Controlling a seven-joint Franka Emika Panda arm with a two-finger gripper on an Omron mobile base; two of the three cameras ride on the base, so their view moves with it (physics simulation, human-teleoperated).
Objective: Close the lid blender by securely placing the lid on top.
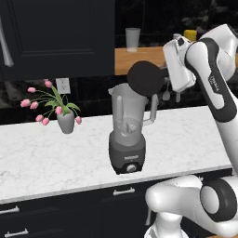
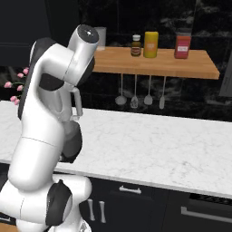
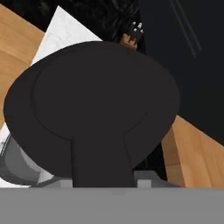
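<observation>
The lid (image 1: 145, 78) is held in the air at the upper right rim of the blender (image 1: 127, 134), tipped up steeply so that its flat face is turned toward the left base camera rather than down onto the jar. Its lower edge is seen just above, or perhaps touching, the right side of the jar's mouth; contact cannot be settled from these views. The tab points right, toward the hand (image 1: 165, 76), and it is by this tab that the lid is carried.

The relation that matters for the coming move is judged to be this: the jar mouth lies below and to the left of the lid's centre, and the disc's face is far from level with the rim. A tilt back to flat, together with a short shift left and down, is therefore thought to be needed before the lid can be seated.

The hand is closed narrowly on the tab, as is shown in the hand view, where the lid (image 3: 92, 105) covers most of the picture and its tab runs down between the fingertips (which are themselves visible). Part of the grey jar (image 3: 17, 164) is glimpsed under the lid's lower left edge.

The blender stands upright on the white marble worktop (image 1: 42, 158), its handle turned right, with a vase of pink flowers (image 1: 58, 109) well to its left.
</observation>
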